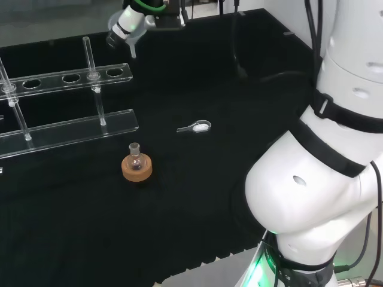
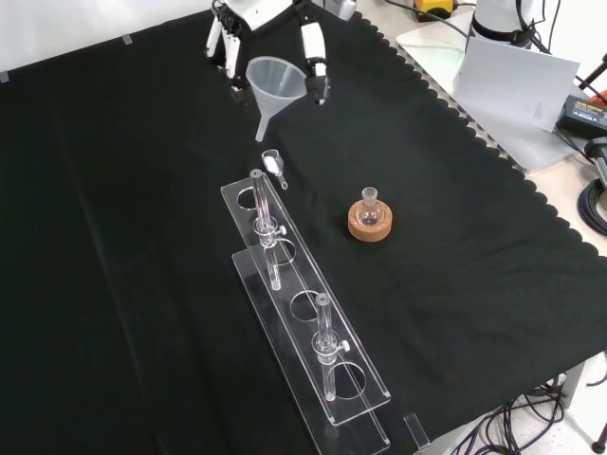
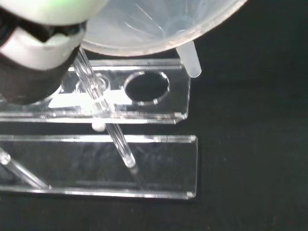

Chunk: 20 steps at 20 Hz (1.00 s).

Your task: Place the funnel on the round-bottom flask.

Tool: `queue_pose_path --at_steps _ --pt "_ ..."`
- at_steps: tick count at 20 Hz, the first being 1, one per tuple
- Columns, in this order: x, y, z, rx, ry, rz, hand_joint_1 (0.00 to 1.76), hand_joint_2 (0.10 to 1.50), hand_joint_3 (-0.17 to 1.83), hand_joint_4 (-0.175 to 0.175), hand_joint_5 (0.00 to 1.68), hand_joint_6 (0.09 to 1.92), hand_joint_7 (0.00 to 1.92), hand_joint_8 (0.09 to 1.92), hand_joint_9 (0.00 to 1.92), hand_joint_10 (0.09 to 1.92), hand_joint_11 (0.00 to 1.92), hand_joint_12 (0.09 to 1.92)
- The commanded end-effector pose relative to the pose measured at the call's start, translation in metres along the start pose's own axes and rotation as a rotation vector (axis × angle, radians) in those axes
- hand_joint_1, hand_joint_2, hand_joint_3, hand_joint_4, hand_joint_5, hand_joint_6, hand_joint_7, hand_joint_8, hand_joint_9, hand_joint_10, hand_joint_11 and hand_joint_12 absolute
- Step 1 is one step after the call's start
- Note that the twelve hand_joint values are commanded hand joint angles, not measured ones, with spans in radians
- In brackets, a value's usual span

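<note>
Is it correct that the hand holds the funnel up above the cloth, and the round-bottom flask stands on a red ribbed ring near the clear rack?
Not quite. The ring under the round-bottom flask is cork, not red and ribbed; the front view shows it plainly. The rest holds: the hand holds the funnel up above the cloth between its fingers, and the flask stands near the clear rack.

Front view: round-bottom flask point(image 2: 369, 204) on cork ring point(image 2: 369, 226); test-tube rack point(image 2: 308, 322) at its 8 o'clock, funnel point(image 2: 273, 83) at 11 o'clock.
</note>
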State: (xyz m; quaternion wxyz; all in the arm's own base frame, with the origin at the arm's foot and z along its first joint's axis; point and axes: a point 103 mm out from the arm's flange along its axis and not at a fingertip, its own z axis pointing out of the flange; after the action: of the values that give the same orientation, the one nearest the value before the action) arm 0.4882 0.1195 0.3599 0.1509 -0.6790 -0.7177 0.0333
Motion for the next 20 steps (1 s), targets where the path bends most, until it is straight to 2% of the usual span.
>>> queue_pose_path --at_steps 1,11,20 --pt "-0.010 -0.037 0.023 0.054 0.019 0.031 1.00 0.50 0.67 -0.002 1.04 0.53 1.32 0.33 1.28 0.24 0.69 1.26" --pt "-0.015 -0.065 0.057 0.116 0.047 0.073 1.00 0.50 0.68 -0.001 1.05 0.53 1.33 0.32 1.29 0.23 0.69 1.26" --pt "0.002 -0.081 0.091 0.182 0.042 0.051 0.99 0.49 0.68 -0.002 1.06 0.53 1.33 0.32 1.30 0.22 0.69 1.26"
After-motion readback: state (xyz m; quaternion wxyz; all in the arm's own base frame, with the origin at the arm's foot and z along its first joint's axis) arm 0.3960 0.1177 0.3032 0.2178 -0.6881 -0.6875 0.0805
